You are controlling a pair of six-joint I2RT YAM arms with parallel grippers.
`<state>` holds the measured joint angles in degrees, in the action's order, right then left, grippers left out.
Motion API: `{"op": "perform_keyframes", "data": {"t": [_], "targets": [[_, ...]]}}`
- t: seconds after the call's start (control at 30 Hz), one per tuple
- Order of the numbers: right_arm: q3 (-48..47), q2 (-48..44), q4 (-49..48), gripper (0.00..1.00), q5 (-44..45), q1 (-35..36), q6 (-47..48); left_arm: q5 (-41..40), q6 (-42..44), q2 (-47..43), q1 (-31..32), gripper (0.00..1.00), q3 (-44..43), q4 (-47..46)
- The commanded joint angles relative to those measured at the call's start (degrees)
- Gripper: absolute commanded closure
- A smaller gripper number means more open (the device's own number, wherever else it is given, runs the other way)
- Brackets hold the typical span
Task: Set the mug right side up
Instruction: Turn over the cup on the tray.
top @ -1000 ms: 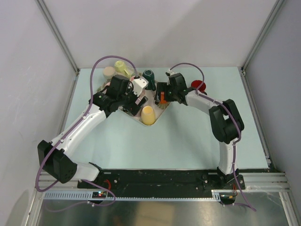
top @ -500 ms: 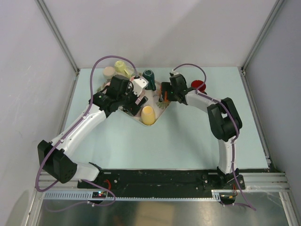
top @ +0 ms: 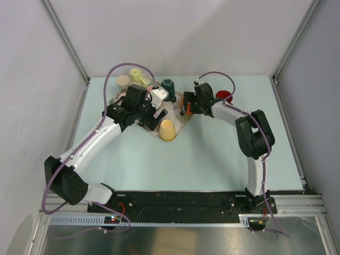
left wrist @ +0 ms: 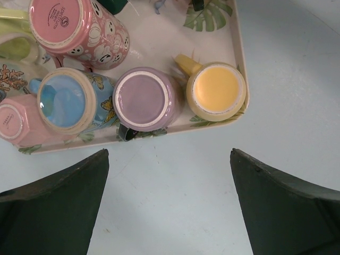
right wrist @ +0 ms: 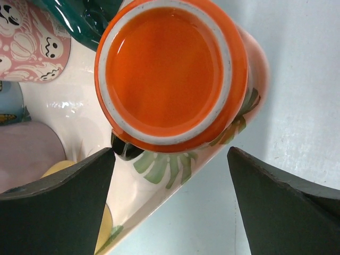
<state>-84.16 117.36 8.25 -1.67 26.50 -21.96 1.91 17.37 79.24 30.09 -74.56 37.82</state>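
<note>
An orange mug stands upside down, base up, at the right corner of the leaf-patterned tray; its black handle points to the near left. My right gripper is open just above it, fingers on either side of its near edge, not touching. In the top view the mug is mostly hidden under that gripper. My left gripper is open and empty above the tray's front left part, as seen from above.
Other mugs stand base up on the tray: yellow, purple, blue butterfly, pink ghost-patterned and pale pink. A dark green mug sits at the tray's back. A red object lies right of the tray.
My right gripper has shifted slightly to the right over the tray's right corner, above the orange mug. The left arm has barely moved.
</note>
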Motion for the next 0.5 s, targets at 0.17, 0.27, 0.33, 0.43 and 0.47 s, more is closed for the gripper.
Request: {"op": "perform_keyframes", "data": {"t": [0.17,0.27,0.33,0.43,0.47], "targets": [[-5.2,3.0,1.3,0.11,9.1,1.4,-10.7,-0.5,0.2,-0.8,-0.2,0.00,0.0,-0.8],[-5.5,4.2,2.3,0.15,11.4,1.8,-10.1,-0.4,0.3,-0.8,-0.1,0.00,-0.1,-0.5],[-5.3,4.7,3.0,0.18,13.0,1.8,-9.2,-0.4,0.3,-0.6,0.0,0.00,-0.3,-0.3],[-3.9,3.9,3.4,0.21,13.7,1.3,-7.9,-0.8,0.5,-0.4,0.1,0.00,-0.8,-0.1],[-3.3,3.3,3.1,0.22,13.2,1.1,-6.8,-0.9,0.6,-0.4,0.1,0.00,-0.8,0.0]]}}
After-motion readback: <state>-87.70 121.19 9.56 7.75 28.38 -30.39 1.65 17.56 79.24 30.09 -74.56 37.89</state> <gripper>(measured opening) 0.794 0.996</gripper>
